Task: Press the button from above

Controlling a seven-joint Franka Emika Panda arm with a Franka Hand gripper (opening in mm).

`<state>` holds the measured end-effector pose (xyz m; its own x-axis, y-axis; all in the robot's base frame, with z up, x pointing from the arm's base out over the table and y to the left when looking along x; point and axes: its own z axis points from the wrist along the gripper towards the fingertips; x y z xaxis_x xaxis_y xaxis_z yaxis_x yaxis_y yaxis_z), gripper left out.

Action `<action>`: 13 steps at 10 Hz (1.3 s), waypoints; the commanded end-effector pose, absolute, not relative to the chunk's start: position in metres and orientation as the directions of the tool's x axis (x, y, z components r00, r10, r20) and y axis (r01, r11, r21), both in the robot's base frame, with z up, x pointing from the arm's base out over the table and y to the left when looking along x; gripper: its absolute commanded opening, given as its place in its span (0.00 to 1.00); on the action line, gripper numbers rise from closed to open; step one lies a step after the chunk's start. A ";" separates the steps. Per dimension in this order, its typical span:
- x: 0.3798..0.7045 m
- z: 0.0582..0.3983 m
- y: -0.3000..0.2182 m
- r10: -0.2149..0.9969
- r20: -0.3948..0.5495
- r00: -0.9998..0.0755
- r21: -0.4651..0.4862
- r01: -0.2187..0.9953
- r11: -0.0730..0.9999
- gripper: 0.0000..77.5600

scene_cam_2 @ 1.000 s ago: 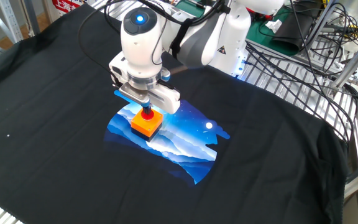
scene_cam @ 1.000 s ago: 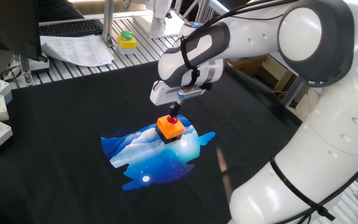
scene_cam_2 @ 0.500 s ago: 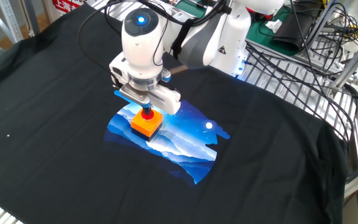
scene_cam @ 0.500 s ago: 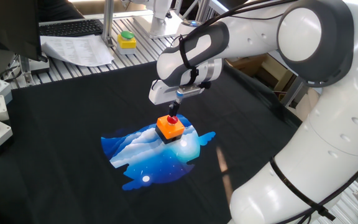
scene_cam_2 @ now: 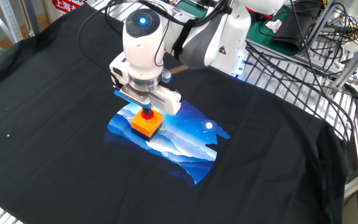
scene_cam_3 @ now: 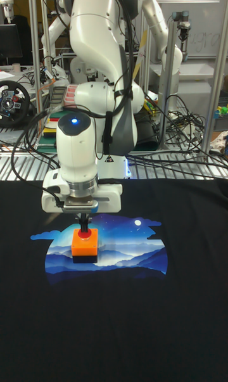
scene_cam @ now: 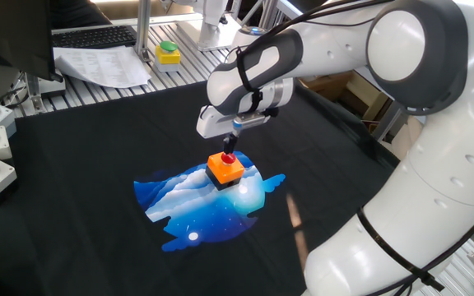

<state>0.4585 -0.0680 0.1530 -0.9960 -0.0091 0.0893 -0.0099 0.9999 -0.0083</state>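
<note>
red button under fingers, on orange box.

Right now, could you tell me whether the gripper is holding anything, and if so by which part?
Nothing is held: the gripper stands directly over the button on the orange box.

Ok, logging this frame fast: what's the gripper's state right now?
Gripper: fingertips right above the red button on the orange box; holding nothing, shut.
</note>
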 end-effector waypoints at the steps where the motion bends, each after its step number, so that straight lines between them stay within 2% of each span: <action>1: 0.460 0.151 -0.068 -0.012 0.088 -0.996 -0.008 -0.013 1.000 0.00; 13: 0.461 0.146 -0.071 -0.024 0.094 -0.995 -0.007 -0.025 1.000 0.00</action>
